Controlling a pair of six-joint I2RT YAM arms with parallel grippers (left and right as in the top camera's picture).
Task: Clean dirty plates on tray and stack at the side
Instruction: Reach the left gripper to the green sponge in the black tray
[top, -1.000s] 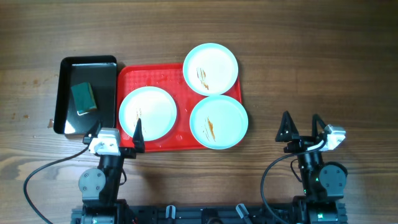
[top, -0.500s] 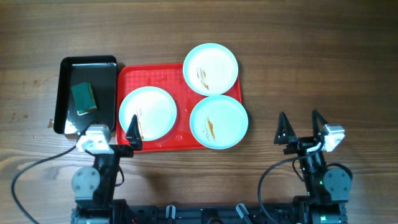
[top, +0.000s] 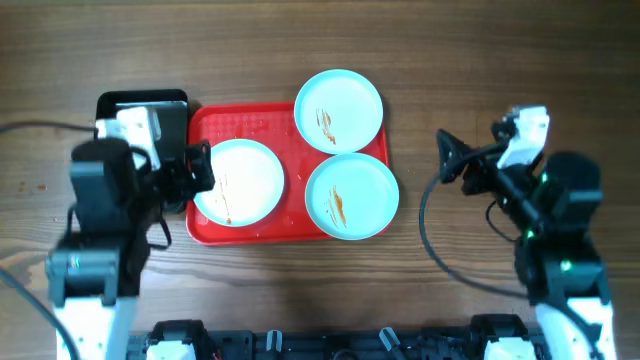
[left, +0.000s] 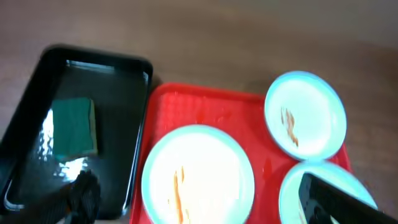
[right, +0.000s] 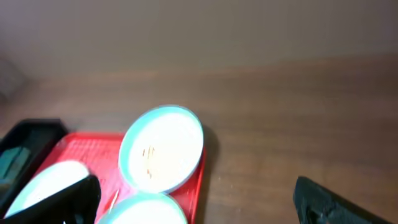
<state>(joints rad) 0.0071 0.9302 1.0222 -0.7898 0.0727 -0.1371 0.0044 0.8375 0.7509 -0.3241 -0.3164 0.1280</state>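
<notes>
Three plates (top: 338, 110) lie on the tray (top: 260, 229), sponge tray (top: 170, 110) to its left.

Even, soft light; both wrist views are blurred, with glare on the black tray (left: 43, 146) floor.

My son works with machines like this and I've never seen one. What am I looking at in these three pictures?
Two robot arms sit at a wooden table. One picture looks straight down from above; the other two come from cameras on each arm's wrist. The left gripper and right gripper are both open and hold nothing. On the table lies a red tray carrying three pale plates, each streaked with orange-brown sauce. Beside it is a black tray holding a green sponge.
</notes>
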